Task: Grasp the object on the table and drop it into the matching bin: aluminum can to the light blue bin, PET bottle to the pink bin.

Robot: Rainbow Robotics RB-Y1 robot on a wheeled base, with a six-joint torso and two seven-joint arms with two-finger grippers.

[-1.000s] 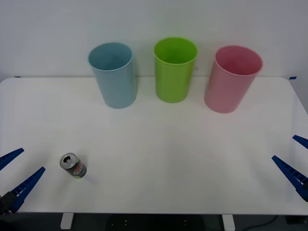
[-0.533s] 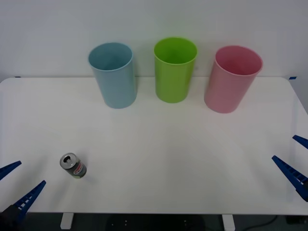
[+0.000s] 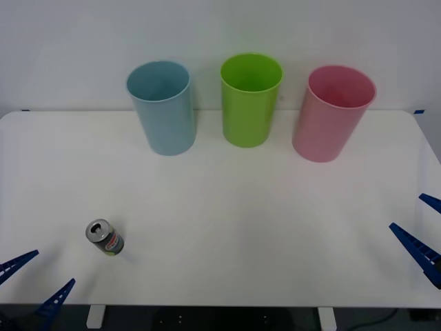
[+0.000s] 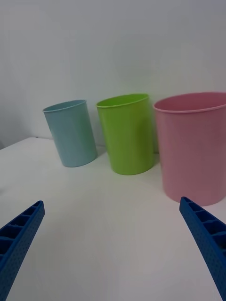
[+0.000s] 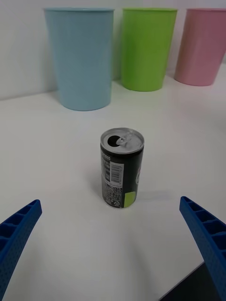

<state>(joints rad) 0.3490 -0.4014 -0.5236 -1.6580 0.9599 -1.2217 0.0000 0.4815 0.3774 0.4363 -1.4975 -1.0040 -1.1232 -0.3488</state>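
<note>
The can (image 3: 105,237) stands upright on the table (image 3: 227,207), near the front left corner, with its silver top and open pull-tab hole facing up. In the left wrist view the can (image 5: 121,168) shows a barcode label and a small green patch on its dark side.

The left gripper (image 3: 36,280) is at the front left corner of the table, just in front of the can and apart from it. Its two blue fingers are spread wide and hold nothing. In the left wrist view the can stands between the two fingers (image 5: 16,235) but farther out, not touched by them.

The right gripper (image 3: 422,227) is at the right edge of the table, toward the front, well apart from the can. Its fingers (image 4: 207,240) are also wide apart and empty.

Three bins stand in a row along the back edge. The blue bin (image 3: 161,107) is toward the left, the green bin (image 3: 249,98) in the middle, the pink bin (image 3: 333,112) toward the right. All are upright, not touching each other.
</note>
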